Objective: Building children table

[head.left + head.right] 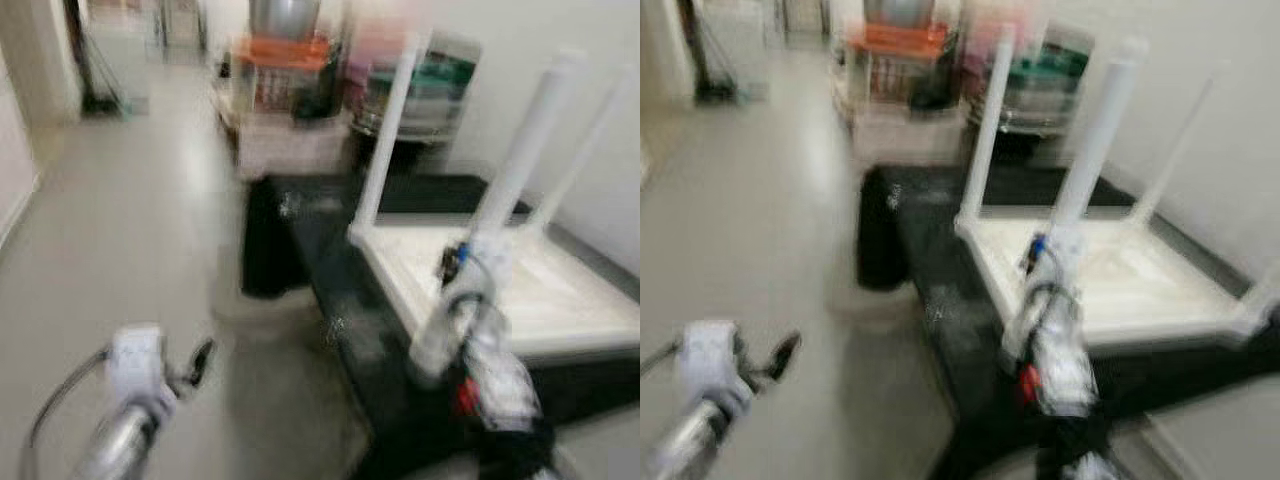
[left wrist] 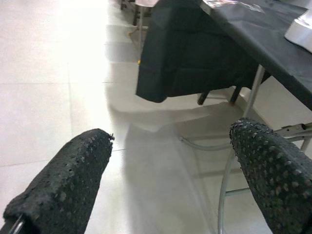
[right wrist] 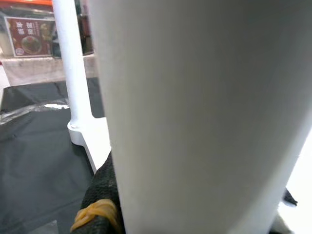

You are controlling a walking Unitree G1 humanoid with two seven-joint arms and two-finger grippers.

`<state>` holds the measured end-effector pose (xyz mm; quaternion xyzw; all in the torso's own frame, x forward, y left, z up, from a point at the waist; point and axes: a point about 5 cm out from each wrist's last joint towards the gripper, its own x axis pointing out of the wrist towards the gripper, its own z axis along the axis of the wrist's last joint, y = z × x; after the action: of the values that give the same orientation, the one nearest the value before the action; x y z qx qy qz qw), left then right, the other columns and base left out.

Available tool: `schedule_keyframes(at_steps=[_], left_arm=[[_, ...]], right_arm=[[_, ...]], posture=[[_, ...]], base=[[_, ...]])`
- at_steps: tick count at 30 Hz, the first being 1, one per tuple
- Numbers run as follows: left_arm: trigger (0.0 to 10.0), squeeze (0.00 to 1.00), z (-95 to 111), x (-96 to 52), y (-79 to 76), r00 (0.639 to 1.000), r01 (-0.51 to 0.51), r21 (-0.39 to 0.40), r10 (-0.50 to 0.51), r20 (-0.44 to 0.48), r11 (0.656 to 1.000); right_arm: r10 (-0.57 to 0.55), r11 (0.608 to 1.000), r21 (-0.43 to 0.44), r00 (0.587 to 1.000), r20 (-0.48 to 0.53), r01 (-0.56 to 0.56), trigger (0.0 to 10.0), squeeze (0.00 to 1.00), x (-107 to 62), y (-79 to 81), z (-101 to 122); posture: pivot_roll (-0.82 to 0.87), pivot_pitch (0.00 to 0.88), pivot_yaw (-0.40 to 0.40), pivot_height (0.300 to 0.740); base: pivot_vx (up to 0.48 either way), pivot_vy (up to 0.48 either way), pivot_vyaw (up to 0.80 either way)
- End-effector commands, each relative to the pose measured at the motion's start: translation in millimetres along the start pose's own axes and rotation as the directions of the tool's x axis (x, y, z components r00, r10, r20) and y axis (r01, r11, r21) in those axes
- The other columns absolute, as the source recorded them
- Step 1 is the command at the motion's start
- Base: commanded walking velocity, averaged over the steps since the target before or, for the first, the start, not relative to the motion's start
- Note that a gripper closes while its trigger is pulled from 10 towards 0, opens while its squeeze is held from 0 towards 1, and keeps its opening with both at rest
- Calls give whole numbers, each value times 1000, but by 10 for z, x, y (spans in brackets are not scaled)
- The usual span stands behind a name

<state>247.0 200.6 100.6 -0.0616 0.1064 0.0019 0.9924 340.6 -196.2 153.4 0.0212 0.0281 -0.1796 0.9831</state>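
No legible text in any view. Red printed label (image 3: pixel 29 43) on a box behind the black-covered desk (image 3: pixel 34 161) carries white characters and a round food picture; characters too small and blurred to read. Head views motion-blurred; nothing readable there.

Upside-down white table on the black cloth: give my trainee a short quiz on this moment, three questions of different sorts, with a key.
1. True or false: the white children's table lies upside down with its legs pointing up.
2. What surrounds the right gripper?
A. bare floor
B. a white table leg close against its finger
C. an orange box
3. Fill in: the left gripper hangs with its fingers ____ above the pale floor.

Key
1. True. It rests on the black-covered table.
2. B. Whether the jaws are closed on it cannot be told.
3. open
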Motion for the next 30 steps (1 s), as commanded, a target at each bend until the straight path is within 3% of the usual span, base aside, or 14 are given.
schedule_keyframes(at_steps=[1, 5, 10, 30], left_arm=[[10000, 0, -16, 14, -49, 1000, 13, -2, -13, -11, 1000], [10000, 0, -22, 16, -39, 1000, 6, -3, -6, -16, 1000], [10000, 0, -31, 20, -40, 1000, 6, -3, -6, -19, 1000], [10000, 0, -53, 23, -46, 999, 7, -2, -7, -31, 1000]], right_arm=[[-36, 999, -25, 972, -234, 31, 10000, 0, -86, -72, -514], [-163, 984, 22, 942, -294, 177, 10000, 0, -58, -226, -589], [-239, 962, 55, 919, -315, 269, 10000, 0, -34, -309, -598], [-310, 940, 50, 902, -300, 339, 10000, 0, -69, -287, -599]], posture=[[97, 0, -94, 740], [97, 0, -93, 740], [94, 0, -90, 740], [97, 0, -88, 740]], base=[[0, 0, 0], [0, 0, 0], [0, 0, 0], [0, 0, 0]])
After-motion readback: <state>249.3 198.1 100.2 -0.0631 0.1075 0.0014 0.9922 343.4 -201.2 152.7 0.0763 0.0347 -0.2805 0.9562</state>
